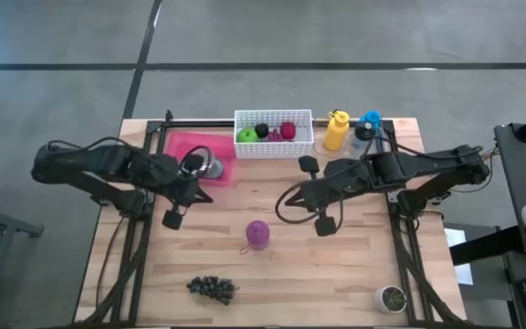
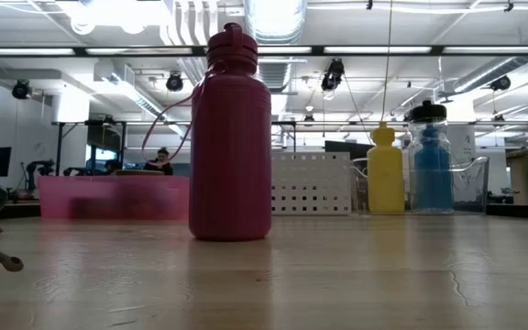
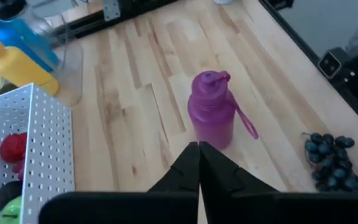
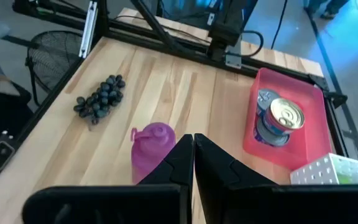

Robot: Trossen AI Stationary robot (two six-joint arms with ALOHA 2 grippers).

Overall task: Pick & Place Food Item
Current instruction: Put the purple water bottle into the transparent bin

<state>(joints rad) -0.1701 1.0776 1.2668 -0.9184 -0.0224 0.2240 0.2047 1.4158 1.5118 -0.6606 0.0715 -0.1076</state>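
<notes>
A bunch of dark grapes (image 1: 212, 289) lies on the table near its front edge; it also shows in the left wrist view (image 3: 328, 160) and the right wrist view (image 4: 99, 96). A purple bottle (image 1: 257, 234) stands upright mid-table. A white basket (image 1: 274, 133) at the back holds green, dark and red food pieces. My left gripper (image 1: 206, 194) hovers left of the bottle, shut and empty, its fingertips (image 3: 199, 148) pointing toward the bottle (image 3: 213, 117). My right gripper (image 1: 287, 196) hovers right of the bottle, shut and empty (image 4: 193, 139).
A pink tray (image 1: 201, 157) with tin cans (image 4: 283, 116) sits at the back left. A yellow bottle (image 1: 336, 130) and a blue bottle (image 1: 370, 123) stand right of the basket. A small white pot with a green plant is at the front right corner.
</notes>
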